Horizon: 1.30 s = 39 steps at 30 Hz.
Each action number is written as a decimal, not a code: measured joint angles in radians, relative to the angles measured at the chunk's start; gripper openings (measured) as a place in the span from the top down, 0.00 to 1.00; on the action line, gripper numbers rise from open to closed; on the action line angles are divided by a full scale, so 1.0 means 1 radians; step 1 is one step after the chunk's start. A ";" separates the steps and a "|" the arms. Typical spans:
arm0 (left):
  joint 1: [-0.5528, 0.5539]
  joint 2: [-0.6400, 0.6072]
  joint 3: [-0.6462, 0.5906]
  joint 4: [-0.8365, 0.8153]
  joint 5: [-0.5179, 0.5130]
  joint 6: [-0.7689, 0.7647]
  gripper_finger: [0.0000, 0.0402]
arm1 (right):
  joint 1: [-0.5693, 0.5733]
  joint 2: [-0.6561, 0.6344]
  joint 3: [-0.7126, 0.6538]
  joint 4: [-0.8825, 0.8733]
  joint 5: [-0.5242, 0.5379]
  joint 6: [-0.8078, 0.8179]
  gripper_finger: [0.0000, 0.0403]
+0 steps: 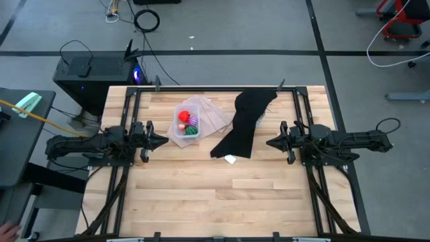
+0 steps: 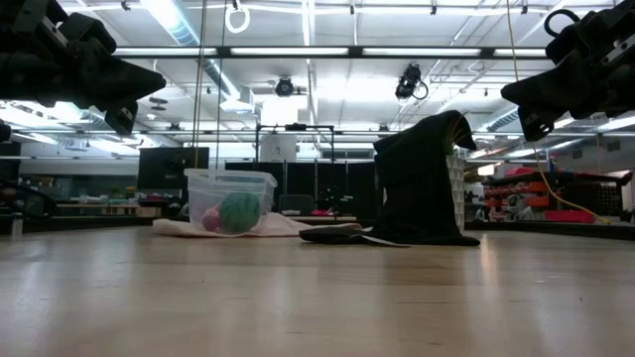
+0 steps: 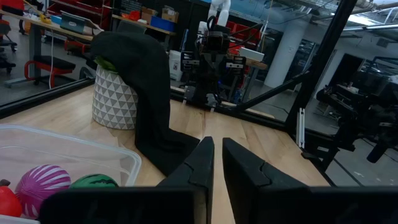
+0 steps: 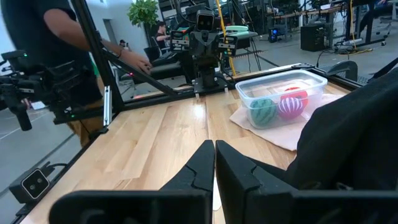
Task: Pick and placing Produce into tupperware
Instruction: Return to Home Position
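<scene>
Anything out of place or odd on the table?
The black cloth hangs off a patterned pot and trails across the table, a white scrap at its end. Produce sits inside the tupperware; left gripper and right gripper wait aside.

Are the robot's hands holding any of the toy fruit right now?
No, nothing is held. The left hand is slightly open and the right hand is shut, both empty, up off the table. The toy fruit sits in the tupperware.
</scene>
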<state>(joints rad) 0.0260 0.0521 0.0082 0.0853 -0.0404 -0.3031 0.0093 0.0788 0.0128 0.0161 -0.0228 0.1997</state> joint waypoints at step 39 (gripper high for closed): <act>0.000 0.000 0.000 0.000 0.000 0.000 0.91 | 0.000 0.000 0.000 0.000 0.000 0.000 0.95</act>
<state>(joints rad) 0.0258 0.0521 0.0083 0.0852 -0.0402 -0.3034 0.0093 0.0788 0.0128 0.0159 -0.0227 0.1997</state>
